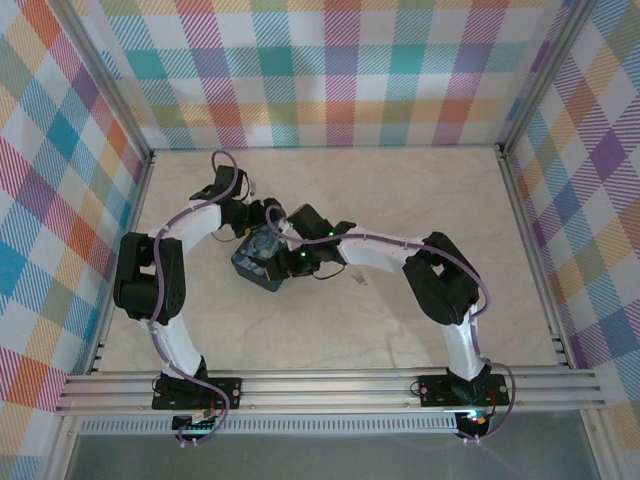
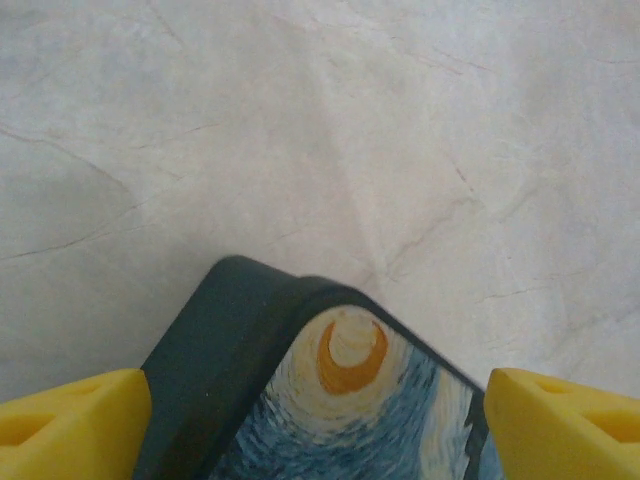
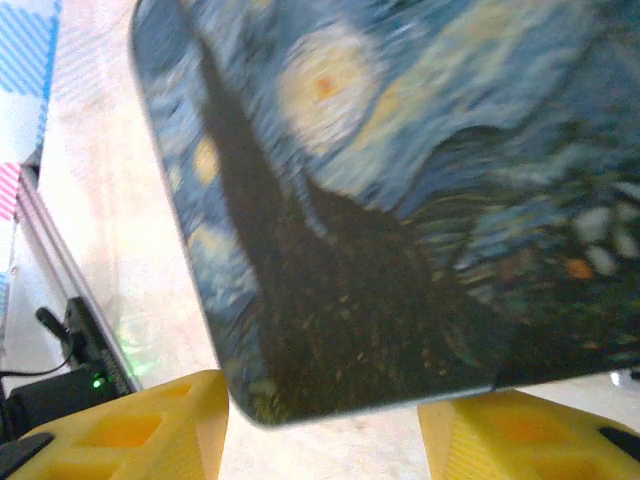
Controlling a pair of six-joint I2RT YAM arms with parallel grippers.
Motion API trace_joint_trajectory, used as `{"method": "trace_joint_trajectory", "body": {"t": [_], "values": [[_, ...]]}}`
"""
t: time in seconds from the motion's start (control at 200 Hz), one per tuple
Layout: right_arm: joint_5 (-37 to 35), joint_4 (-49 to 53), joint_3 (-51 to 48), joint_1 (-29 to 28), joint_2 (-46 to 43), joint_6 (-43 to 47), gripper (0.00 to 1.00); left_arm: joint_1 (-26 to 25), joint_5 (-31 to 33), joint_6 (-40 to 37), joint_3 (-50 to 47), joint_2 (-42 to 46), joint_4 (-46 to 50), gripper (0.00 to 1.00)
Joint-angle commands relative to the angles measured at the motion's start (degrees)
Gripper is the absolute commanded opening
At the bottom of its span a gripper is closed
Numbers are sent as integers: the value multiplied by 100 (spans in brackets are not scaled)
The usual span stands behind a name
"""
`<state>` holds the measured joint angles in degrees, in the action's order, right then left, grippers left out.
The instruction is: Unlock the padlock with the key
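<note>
Two tools are set at the blue tin (image 1: 262,262) on the table (image 1: 420,200), one from each side. Left tool (image 2: 315,385): fingers spread wide, with the tin's moon-painted corner straddled between them. Whether the pads are pressed on the tin's sides cannot be told. Right tool (image 3: 322,412): fingers roughly half apart, bare table seen in the gap, the tin's painted face and rounded edge just beyond the tips, nothing pinched. The padlock is too small to be picked out for certain. A tiny pale speck (image 1: 357,279) is seen lying on the table just right of the right tool, near the tin. It may be the padlock or the key; which one cannot be told. Neither tool is seen gripping a key. Step judged: early, with the tin being handled or steadied and lock and key not yet brought together. Next move, as judged: the padlock must be located and exposed and the tin braced by one tool. The key must then be picked up by its bow in a narrow pinch by the other and lined up with the keyway before any turn is applied. Fine alignment is called for, since a tiny key is easily dropped or skewed.
</note>
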<state>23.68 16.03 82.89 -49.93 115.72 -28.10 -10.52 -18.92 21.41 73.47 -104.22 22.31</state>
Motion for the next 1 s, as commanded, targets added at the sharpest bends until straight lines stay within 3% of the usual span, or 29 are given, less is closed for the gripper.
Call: {"method": "trace_joint_trajectory", "body": {"t": [0.0, 0.125, 0.32, 0.505, 0.785, 0.995], "values": [[13, 63, -87, 10, -388, -8, 53, -38, -59, -325, 333, 50, 296, 87], [-379, 399, -564, 265, -838, 29, 53, 59, 355, -522, 432, 357, 771, 88], [-986, 1017, -1447, 1168, -1640, 35, 49, 233, 880, -592, 294, 1083, 1313, 89], [-1592, 1617, -1876, 1941, -1953, 402, 41, 30, 914, -215, -344, 2004, 1567, 89], [-1653, 1695, -1830, 2108, -1389, 893, 40, -930, 1313, 430, -1335, 3174, 1850, 88], [-1540, 1639, -1894, 2063, -1197, 851, 43, -1039, 1417, 569, -1520, 3504, 1960, 88]]}}
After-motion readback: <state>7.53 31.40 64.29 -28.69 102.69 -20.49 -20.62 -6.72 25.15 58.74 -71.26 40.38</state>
